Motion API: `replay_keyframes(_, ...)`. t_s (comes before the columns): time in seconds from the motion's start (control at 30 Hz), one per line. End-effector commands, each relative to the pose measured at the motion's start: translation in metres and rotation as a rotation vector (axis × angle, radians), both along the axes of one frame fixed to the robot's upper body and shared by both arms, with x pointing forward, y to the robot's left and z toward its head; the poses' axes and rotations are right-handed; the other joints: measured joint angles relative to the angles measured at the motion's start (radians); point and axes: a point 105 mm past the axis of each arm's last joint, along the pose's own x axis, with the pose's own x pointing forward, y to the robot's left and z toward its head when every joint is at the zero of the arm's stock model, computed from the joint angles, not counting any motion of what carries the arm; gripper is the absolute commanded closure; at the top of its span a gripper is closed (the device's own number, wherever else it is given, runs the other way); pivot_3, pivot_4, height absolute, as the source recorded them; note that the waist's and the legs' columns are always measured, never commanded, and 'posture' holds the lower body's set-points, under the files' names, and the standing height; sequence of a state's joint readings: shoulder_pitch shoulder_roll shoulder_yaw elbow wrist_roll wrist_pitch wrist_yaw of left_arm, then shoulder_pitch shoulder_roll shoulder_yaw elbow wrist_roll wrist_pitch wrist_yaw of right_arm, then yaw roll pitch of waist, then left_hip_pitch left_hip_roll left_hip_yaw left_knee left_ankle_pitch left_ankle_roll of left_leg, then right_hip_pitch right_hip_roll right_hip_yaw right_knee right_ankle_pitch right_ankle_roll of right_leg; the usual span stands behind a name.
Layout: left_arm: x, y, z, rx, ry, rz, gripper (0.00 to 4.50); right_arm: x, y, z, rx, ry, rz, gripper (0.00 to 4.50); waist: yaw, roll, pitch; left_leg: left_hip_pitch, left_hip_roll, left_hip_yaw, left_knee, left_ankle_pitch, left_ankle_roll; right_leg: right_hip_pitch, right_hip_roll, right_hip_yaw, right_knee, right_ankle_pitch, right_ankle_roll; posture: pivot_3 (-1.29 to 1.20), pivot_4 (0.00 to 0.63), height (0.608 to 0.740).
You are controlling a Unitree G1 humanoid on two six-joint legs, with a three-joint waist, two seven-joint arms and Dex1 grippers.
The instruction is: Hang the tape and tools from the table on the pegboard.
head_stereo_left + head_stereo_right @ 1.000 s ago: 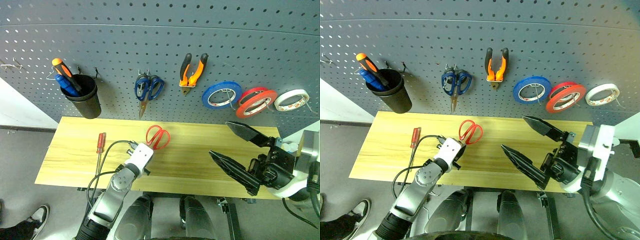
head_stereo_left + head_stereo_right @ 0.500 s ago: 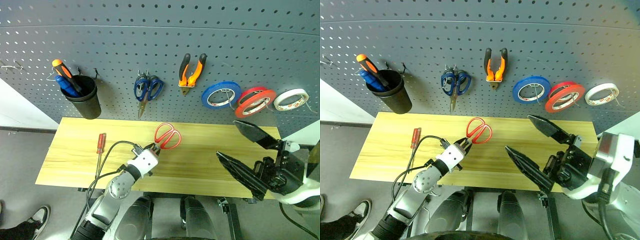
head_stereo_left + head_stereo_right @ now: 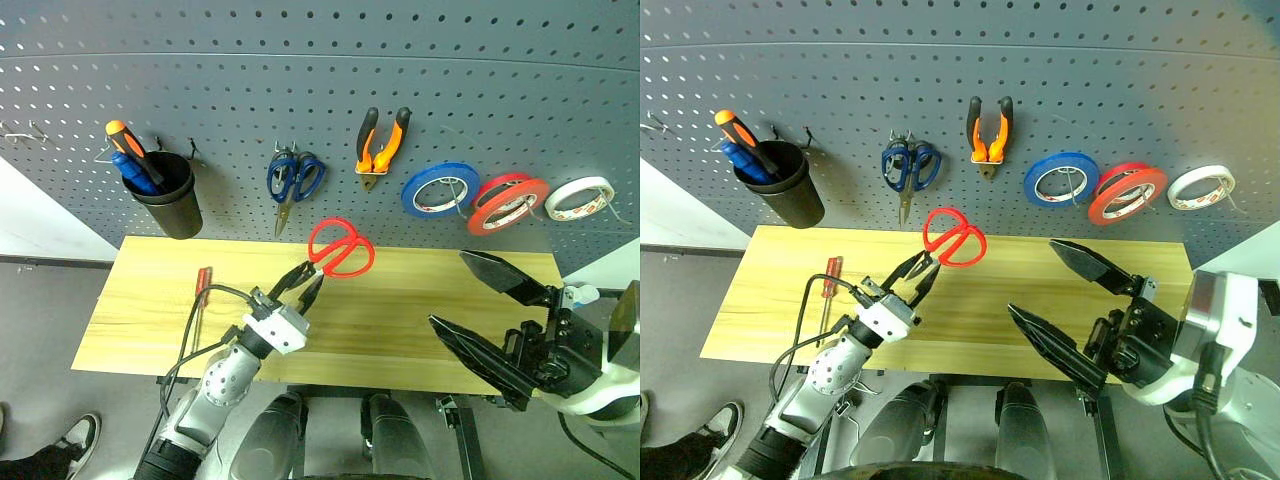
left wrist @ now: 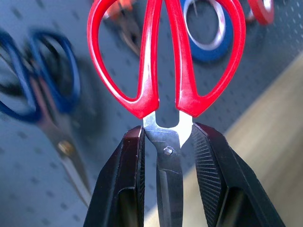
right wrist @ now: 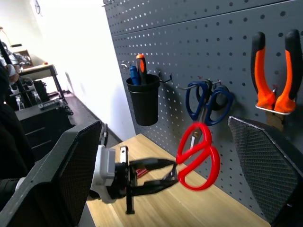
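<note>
Scissors (image 3: 340, 248) sit pinched by the blades in the left tool (image 3: 302, 283) — thin steel could slip or swivel before finding a pegboard (image 3: 320, 90) hook; right tool (image 3: 487, 315) gapes empty.

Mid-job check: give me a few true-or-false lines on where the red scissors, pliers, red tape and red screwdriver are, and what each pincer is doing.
1. The left pincer is shut on the red scissors, gripping the blades with the handles up. True.
2. The red screwdriver hangs on the pegboard. False: it lies on the table.
3. The pliers hang on the pegboard. True.
4. The right pincer holds the red tape. False: it is open with nothing in it; the tape hangs on the pegboard between the blue tape and the white tape.
5. The red scissors rest flat on the table. False: they are lifted off it, in front of the pegboard.
</note>
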State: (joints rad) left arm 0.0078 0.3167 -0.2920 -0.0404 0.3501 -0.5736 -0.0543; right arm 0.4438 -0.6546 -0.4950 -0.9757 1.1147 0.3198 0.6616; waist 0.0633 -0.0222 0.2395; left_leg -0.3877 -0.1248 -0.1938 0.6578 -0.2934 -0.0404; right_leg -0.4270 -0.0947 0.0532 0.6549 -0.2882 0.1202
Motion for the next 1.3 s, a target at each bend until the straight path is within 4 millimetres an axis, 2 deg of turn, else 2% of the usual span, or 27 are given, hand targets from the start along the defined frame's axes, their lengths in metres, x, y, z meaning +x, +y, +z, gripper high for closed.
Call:
replay_keyframes(0.03, -0.005, 0.003, 0.020, -0.020, -0.121, 0.003, 3.42, -0.006, 0.003, 0.007, 0.023, -0.036, 0.041, 0.00, 0.000, 0.000, 0.000, 0.000, 0.000, 0.000, 0.001, 0.000, 0.000, 0.000, 0.000, 0.000, 0.000, 0.000, 0.000, 0.00, 0.207, 0.720)
replay_keyframes(0.23, 0.002, 0.017, 0.030, -0.004, -0.187, 0.068, 3.42, -0.005, 0.004, 0.003, 0.032, -0.014, 0.060, 0.00, 0.001, 0.002, -0.006, 0.000, 0.000, 0.000, 0.005, 0.000, 0.000, 0.001, 0.001, 0.000, 0.003, 0.002, 0.000, 0.00, 0.199, 0.720)
replay_keyframes(0.43, 0.012, 0.033, 0.030, -0.006, -0.190, 0.143, 3.42, -0.006, 0.003, 0.000, 0.019, -0.003, 0.060, 0.00, 0.001, 0.003, -0.012, 0.000, 0.000, 0.000, 0.006, 0.000, 0.000, 0.001, 0.001, 0.001, 0.005, 0.002, 0.000, 0.00, 0.199, 0.720)
replay_keyframes(0.77, 0.025, 0.040, 0.023, 0.031, -0.204, 0.201, 3.42, -0.005, 0.002, -0.001, 0.008, 0.008, 0.062, 0.00, 0.000, 0.003, -0.016, 0.001, 0.000, 0.001, 0.007, 0.000, 0.000, 0.001, 0.001, 0.001, 0.006, 0.002, 0.000, -0.01, 0.207, 0.720)
replay_keyframes(1.0, 0.039, 0.047, 0.033, 0.031, -0.259, 0.248, 3.42, -0.005, 0.002, -0.003, 0.000, 0.019, 0.060, 0.00, 0.000, 0.003, -0.016, 0.001, 0.000, 0.001, 0.007, 0.000, 0.000, 0.001, 0.001, 0.001, 0.007, 0.002, 0.000, -0.01, 0.208, 0.720)
replay_keyframes(1.3, 0.037, 0.046, 0.036, 0.035, -0.284, 0.239, 3.42, -0.004, 0.001, -0.006, -0.009, 0.028, 0.053, 0.00, 0.000, 0.003, -0.016, 0.002, 0.000, 0.001, 0.007, 0.000, 0.000, 0.001, 0.001, 0.002, 0.008, 0.002, 0.000, -0.01, 0.208, 0.720)
